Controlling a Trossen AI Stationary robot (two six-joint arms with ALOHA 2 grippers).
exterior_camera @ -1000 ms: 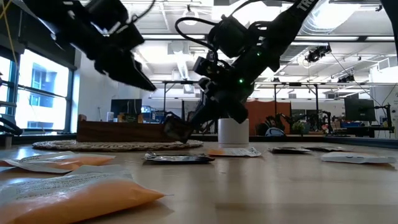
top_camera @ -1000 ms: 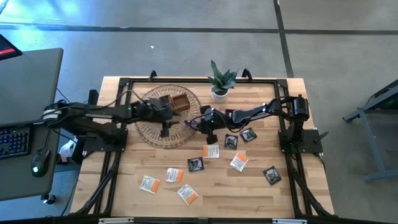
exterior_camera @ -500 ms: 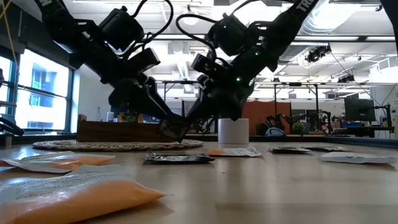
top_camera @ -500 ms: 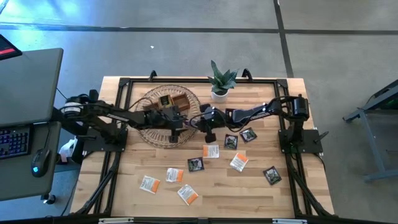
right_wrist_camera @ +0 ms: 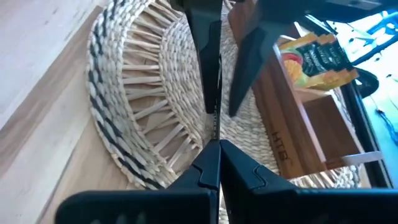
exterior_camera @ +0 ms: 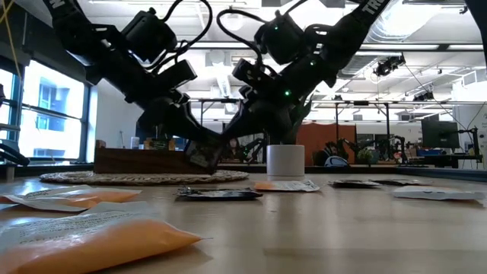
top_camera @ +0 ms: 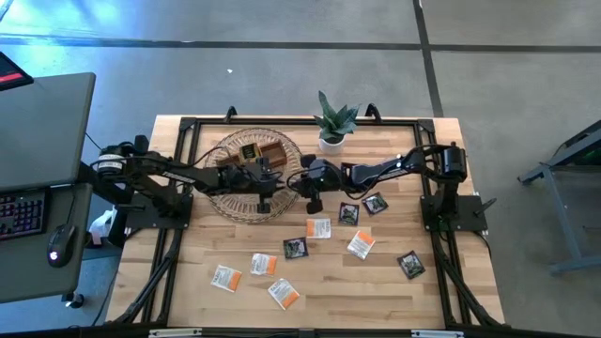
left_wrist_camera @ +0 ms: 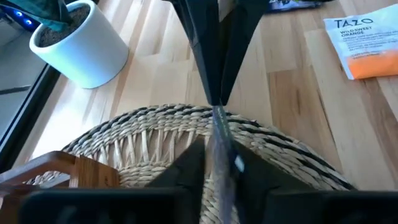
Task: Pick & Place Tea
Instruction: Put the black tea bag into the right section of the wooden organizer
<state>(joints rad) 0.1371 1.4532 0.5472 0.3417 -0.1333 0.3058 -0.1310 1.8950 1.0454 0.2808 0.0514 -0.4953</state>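
Note:
A dark tea sachet (exterior_camera: 203,157) hangs just above the right rim of the woven mat (top_camera: 221,195), between both grippers. My right gripper (right_wrist_camera: 213,144) is shut on one edge of it. My left gripper (left_wrist_camera: 219,163) comes from the mat's side and is closing on the opposite edge. In both wrist views the sachet (right_wrist_camera: 214,121) shows edge-on as a thin strip. The brown wooden tray (top_camera: 260,150) stands on the mat with a sachet in one compartment (right_wrist_camera: 314,56). More orange and dark sachets (top_camera: 319,228) lie flat on the table in front. My left gripper is closing on the sachet's edge nearest the mat (left_wrist_camera: 219,146), between its two fingers, slanting down from the table's left. The sachet stands on edge, clear of the mat. My right gripper pinches the opposite edge (right_wrist_camera: 214,135) at its fingertips, slanting down from the table's right, sachet lifted clear.
A small plant in a white pot (top_camera: 332,124) stands behind the grippers at the far edge. Loose sachets (top_camera: 282,293) are scattered over the near half of the table. A dark frame (top_camera: 178,127) runs round the table's edge.
My left gripper has come down from over the tray toward the table's right, to the sachet held by my right gripper, and now has its fingers on it. The sachet has shifted slightly toward the left, staying clear of the mat.

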